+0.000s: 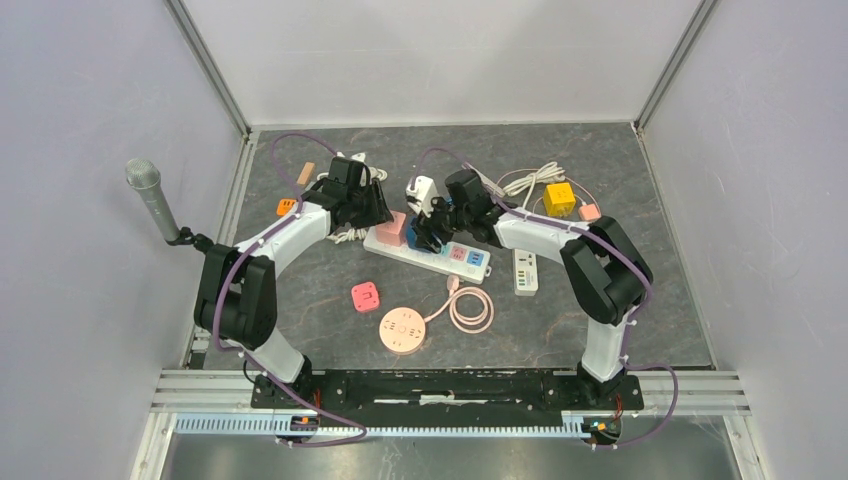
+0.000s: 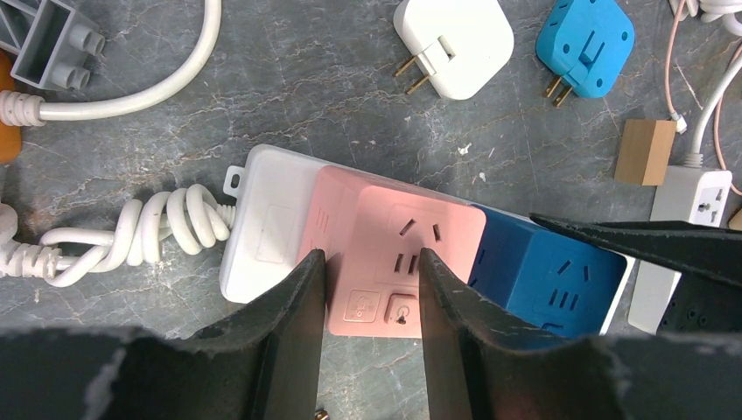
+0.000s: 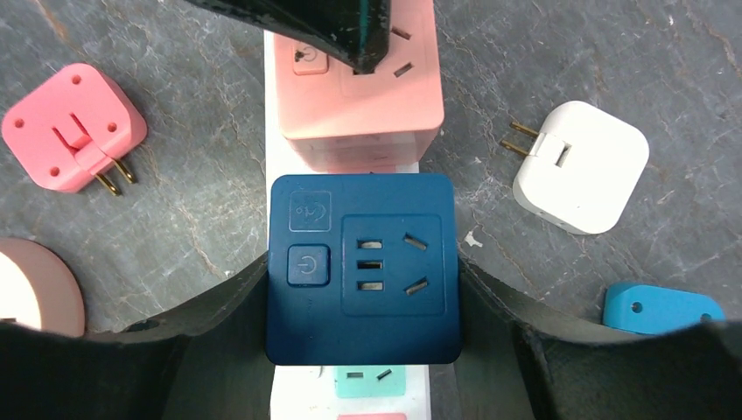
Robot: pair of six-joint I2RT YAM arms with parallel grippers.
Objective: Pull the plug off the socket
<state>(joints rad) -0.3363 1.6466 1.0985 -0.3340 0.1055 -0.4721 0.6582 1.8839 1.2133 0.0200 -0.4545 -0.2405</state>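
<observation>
Plug first: the dark blue plug point(image 3: 363, 267), a cube with its own socket face and a power button, sits on the white power strip point(image 2: 262, 219), squarely between the right fingers point(image 3: 219, 332). These press against its two opposite flanks and appear to pinch it. Just beyond those fingertips, butted against the blue cube on the same strip, is a pink plug point(image 2: 394, 254). The left fingers point(image 2: 289, 332) are spread a little way apart and lie over its top face, its button showing in the gap between them. They grip nothing, and whether they bear down on it cannot be told. Out to either side of the right fingers, loose on the desk point(image 3: 612, 52), lie a white adapter point(image 3: 582, 166), a light blue adapter point(image 3: 661, 308) and a small pink adapter point(image 3: 74, 127), all with prongs free. As for progress, the approach and the grasp look done, and the left arm seems placed to steady the strip. Nothing shows the blue cube lifted or tilted off its seat, so I judge the pull itself is still to come: a straight draw away from the strip while it is held down.
</observation>
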